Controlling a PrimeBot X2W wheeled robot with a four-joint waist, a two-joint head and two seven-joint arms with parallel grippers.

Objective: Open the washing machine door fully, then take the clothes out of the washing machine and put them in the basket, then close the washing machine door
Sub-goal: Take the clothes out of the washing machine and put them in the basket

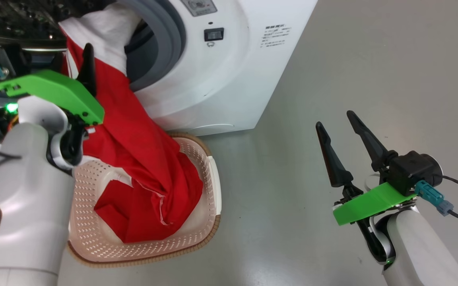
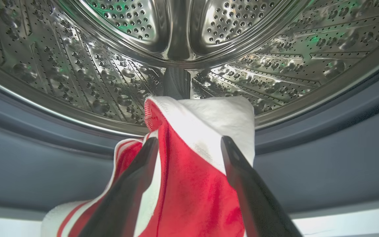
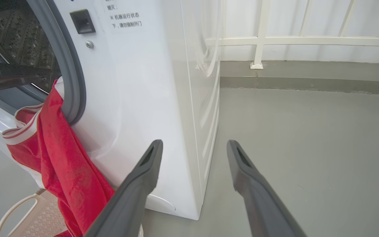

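**Head view.** We see the white washing machine [image 1: 229, 71] with its door [image 1: 14, 20] swung open at upper left. The red garment [image 1: 133, 151] trails from the drum mouth over the front lip. Its lower folds lie in the perforated basket [image 1: 209, 186], which stands on the grey floor [image 1: 372, 79] against the machine's foot. The left gripper [image 1: 76, 59] is up at the mouth beside the garment, and its pale forearm [image 1: 22, 190] hides the basket's near-left side. The right gripper [image 1: 334, 118] hangs well apart over bare floor, fingers spread, holding nothing.

**Left wrist view.** Here we look into the steel drum [image 2: 110, 82] and the grey rubber ring [image 2: 44, 158]. The left gripper's fingers stand wide, released. The garment's white-patched end lies between them across the ring, unpinched.

**Right wrist view.** We gain the machine's side panel [image 3: 192, 98], a latch socket [image 3: 82, 21], a printed label [image 3: 123, 19] and a white railing [image 3: 262, 39]. The basket's handle [image 3: 15, 207] shows below the hanging garment.
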